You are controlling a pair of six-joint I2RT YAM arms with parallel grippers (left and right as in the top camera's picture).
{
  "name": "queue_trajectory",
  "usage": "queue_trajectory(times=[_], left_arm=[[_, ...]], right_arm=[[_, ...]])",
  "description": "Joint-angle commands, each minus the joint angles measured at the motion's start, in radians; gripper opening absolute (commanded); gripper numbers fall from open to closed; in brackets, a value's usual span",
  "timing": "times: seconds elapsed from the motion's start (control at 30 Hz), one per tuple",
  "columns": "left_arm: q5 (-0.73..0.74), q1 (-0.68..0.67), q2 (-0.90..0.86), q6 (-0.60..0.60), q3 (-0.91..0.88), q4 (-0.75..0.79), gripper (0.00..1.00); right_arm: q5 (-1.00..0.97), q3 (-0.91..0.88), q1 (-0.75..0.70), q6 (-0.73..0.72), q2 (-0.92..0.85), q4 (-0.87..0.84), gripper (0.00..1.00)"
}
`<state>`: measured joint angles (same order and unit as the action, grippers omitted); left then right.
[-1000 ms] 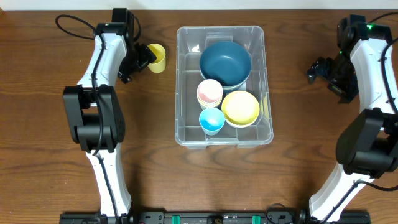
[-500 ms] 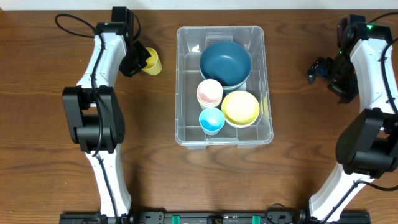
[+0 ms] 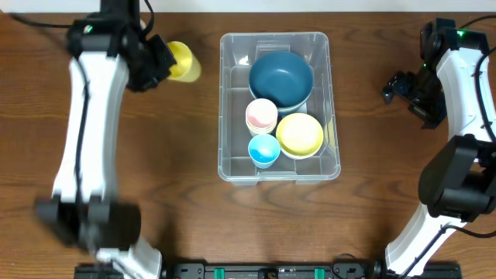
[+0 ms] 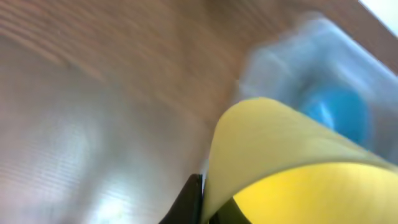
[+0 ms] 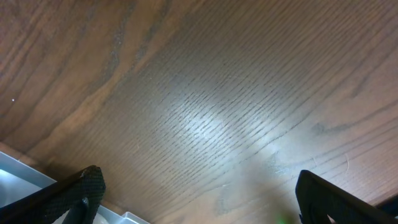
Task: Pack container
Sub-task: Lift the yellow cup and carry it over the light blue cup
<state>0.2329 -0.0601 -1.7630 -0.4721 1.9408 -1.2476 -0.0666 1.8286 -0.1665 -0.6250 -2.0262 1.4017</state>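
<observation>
The clear container (image 3: 225,108) stands mid-table and holds a dark blue bowl (image 3: 280,77), a pink cup (image 3: 261,115), a yellow bowl (image 3: 300,134) and a light blue cup (image 3: 263,149). Left of it, my left gripper (image 3: 159,63) is shut on the wall of a yellow cup (image 3: 181,62), held up off the table. In the blurred left wrist view, the cup's wall (image 4: 261,143) sits pinched in the left gripper (image 4: 208,202), with the container (image 4: 298,68) beyond. Far to the right, my right gripper (image 3: 395,87) is open and empty over bare wood (image 5: 199,199).
A corner of the container (image 5: 25,180) shows at the lower left of the right wrist view. Both arms' bases stand at the table's front edge. Brown wood lies on either side of the container.
My left gripper has shut on the yellow cup and lifted it off the table, the arm rising towards the camera. The right arm has not moved.
</observation>
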Motion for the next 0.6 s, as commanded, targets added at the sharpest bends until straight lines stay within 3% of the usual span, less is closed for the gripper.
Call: queue_trajectory(times=[0.0, 0.3, 0.57], left_arm=[[0.04, -0.099, 0.111, 0.088, 0.007, -0.068, 0.06], [-0.022, -0.361, 0.171, 0.078, -0.029, -0.158, 0.06], [-0.069, -0.459, 0.068, 0.041, -0.067, -0.166, 0.06]], right_arm=[[-0.004, -0.001, 0.003, -0.018, 0.016, 0.001, 0.99], [-0.004, -0.001, 0.003, -0.018, 0.016, 0.001, 0.99], [-0.004, -0.001, 0.004, -0.018, 0.016, 0.001, 0.99]])
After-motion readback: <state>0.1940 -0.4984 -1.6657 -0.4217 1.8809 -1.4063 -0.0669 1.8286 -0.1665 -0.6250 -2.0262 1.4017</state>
